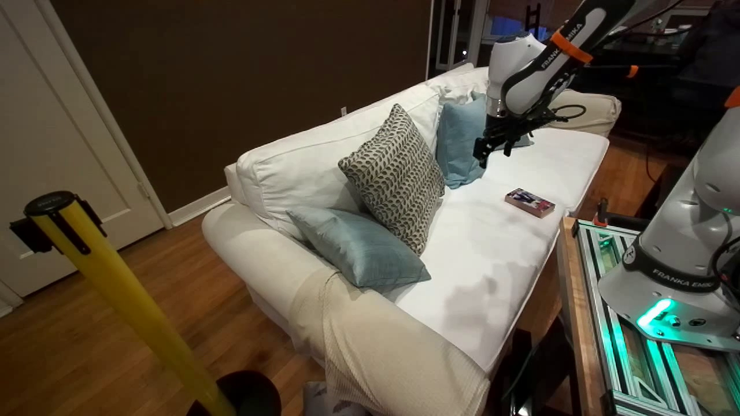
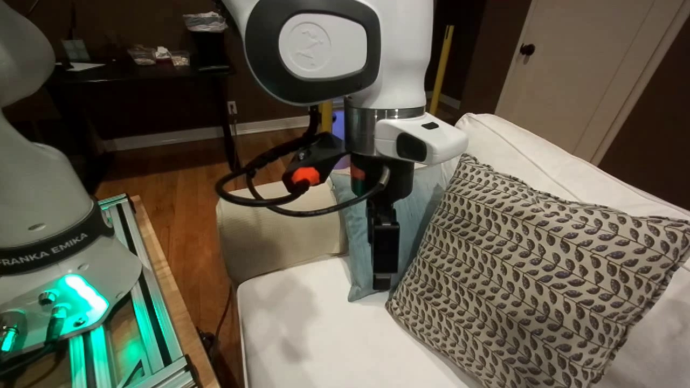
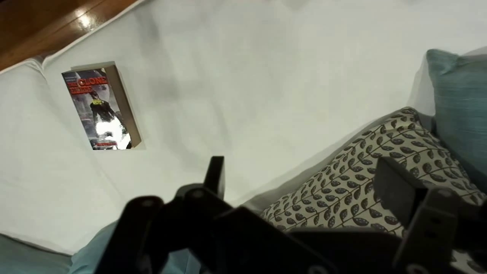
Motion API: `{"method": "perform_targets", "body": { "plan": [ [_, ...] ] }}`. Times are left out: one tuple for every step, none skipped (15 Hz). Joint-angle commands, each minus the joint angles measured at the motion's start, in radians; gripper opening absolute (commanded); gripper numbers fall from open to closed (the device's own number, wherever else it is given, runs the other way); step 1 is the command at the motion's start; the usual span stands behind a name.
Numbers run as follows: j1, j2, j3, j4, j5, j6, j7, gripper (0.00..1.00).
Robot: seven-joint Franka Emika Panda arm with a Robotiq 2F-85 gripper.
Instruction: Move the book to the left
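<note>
The book point(image 1: 529, 202) lies flat on the white sofa seat near its front edge, with a dark, pale and reddish cover. In the wrist view the book point(image 3: 99, 112) is at the upper left, away from the jaws, its cover lettered in red. It does not show in an exterior view that looks along the sofa from close by. My gripper point(image 1: 495, 152) hangs above the seat, behind the book and toward the backrest. In the wrist view the gripper point(image 3: 306, 180) has its fingers wide apart with nothing between them, the grey patterned cushion showing below. It also shows side-on in an exterior view point(image 2: 384, 280).
The grey patterned cushion point(image 1: 396, 179) leans on the backrest, close to the gripper. Light-blue pillows point(image 1: 361, 248) point(image 1: 461, 141) lie at the near armrest and behind the gripper. The robot's base table point(image 1: 578, 323) stands along the sofa front point(image 1: 462, 260). A yellow post point(image 1: 127, 294) stands beyond the armrest.
</note>
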State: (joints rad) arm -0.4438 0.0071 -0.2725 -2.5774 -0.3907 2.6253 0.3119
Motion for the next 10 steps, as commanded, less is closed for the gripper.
{"method": "perform_targets", "body": {
  "plan": [
    [0.034, -0.001, -0.033, 0.002, 0.003, -0.002, -0.003, 1.0],
    [0.034, -0.001, -0.033, 0.003, 0.003, -0.002, -0.003, 1.0],
    [0.034, -0.001, -0.033, 0.004, 0.003, -0.002, -0.003, 1.0],
    [0.034, -0.001, -0.033, 0.004, 0.003, -0.002, -0.003, 1.0],
    [0.036, 0.028, -0.036, 0.027, 0.013, -0.007, 0.023, 1.0],
    [0.03, 0.081, -0.052, 0.062, -0.027, 0.048, 0.084, 1.0],
    [0.03, 0.115, -0.062, 0.088, -0.013, 0.062, 0.099, 1.0],
    [0.027, 0.165, -0.079, 0.124, -0.006, 0.098, 0.115, 1.0],
    [0.028, 0.22, -0.1, 0.162, -0.01, 0.133, 0.132, 1.0],
    [0.035, 0.275, -0.128, 0.201, -0.022, 0.167, 0.157, 1.0]
  ]
}}
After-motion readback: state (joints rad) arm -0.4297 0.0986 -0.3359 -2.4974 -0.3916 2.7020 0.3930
